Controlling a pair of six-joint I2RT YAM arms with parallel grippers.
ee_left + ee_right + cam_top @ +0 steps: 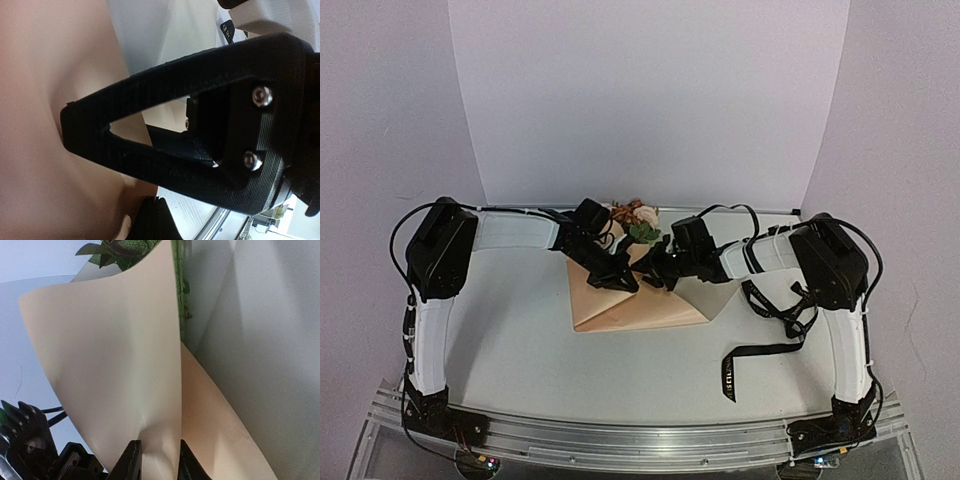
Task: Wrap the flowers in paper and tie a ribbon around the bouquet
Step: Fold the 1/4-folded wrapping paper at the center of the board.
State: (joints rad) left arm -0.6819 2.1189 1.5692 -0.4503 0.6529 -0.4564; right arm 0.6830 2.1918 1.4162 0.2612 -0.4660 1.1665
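At the middle of the table [520, 340], the paper [640, 305] is seen partly folded, with the flowers [638, 222] laid in it, blooms past its far edge. A raised flap is pinched between the narrowed jaws of the right gripper [160, 462]. The left gripper [620, 278], jaws closed, is pressed against the paper. The ribbon [750, 355] is seen loose to the right.
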